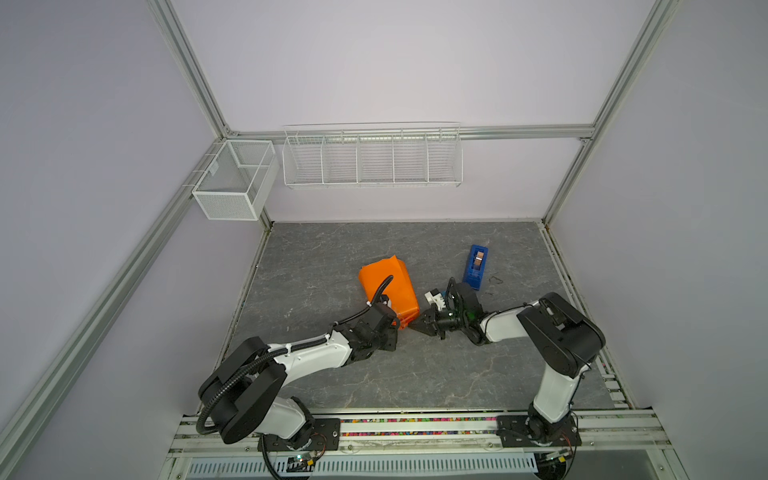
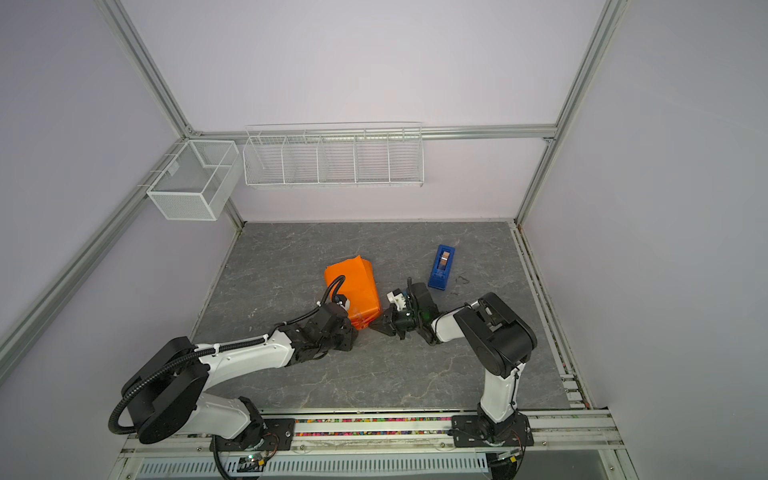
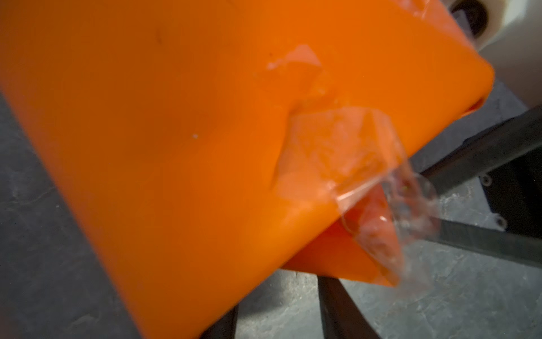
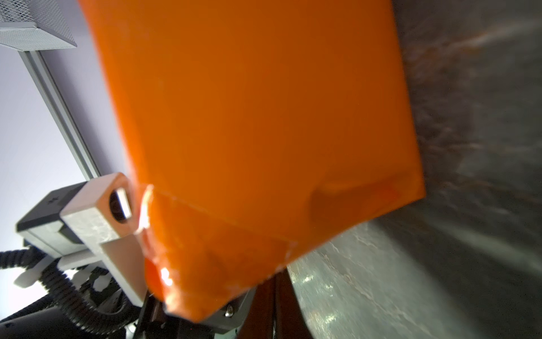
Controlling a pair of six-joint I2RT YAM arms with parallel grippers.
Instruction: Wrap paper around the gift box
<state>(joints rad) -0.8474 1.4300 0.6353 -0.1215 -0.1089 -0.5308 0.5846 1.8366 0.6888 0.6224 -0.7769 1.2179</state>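
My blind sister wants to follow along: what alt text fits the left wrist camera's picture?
Orange paper, folded into a boxy parcel, fills most of this blurry close-up. Crumpled clear tape hangs off one corner of it, with a grey stone-look table behind.

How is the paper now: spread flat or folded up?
Folded up: the paper forms a boxy orange parcel, and clear tape sits over one flap.
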